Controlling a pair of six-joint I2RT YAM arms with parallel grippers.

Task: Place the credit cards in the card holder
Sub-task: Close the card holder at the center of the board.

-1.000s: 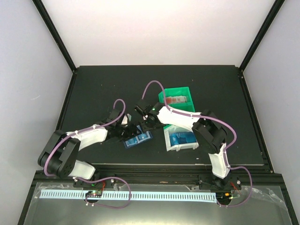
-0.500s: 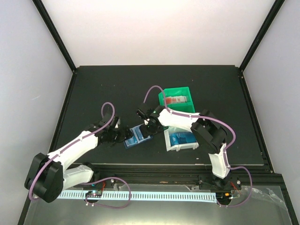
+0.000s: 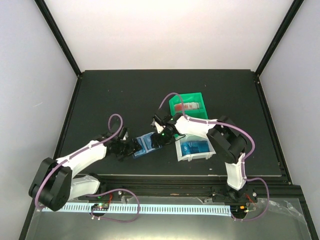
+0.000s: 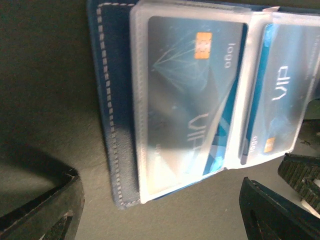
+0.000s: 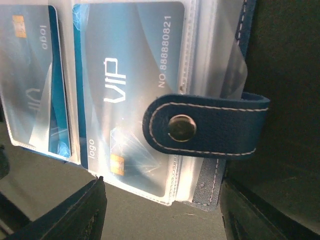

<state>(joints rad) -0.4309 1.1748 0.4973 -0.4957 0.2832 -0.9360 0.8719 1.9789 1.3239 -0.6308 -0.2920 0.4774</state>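
The navy card holder (image 3: 144, 146) lies open on the black table between my two grippers. Its clear sleeves hold bright blue credit cards: one with a chip (image 4: 192, 95) and one marked VIP (image 4: 280, 100) in the left wrist view. The right wrist view shows the VIP card (image 5: 130, 85), another card (image 5: 32, 75), and the navy strap with its snap (image 5: 182, 127) lying over it. My left gripper (image 3: 129, 148) (image 4: 160, 215) is open at the holder's left edge. My right gripper (image 3: 160, 135) (image 5: 162, 212) is open over its right edge. More blue cards (image 3: 194, 147) lie in the white bin.
A white bin (image 3: 179, 150) stands right of the holder. A green bin (image 3: 172, 104) behind it holds a red-and-white item (image 3: 189, 106). The black table's raised frame (image 3: 75, 95) runs along its sides.
My left gripper has drawn back toward the near left, off the holder. My right gripper has come nearer, down to the holder's right edge. The holder shows more fully open.
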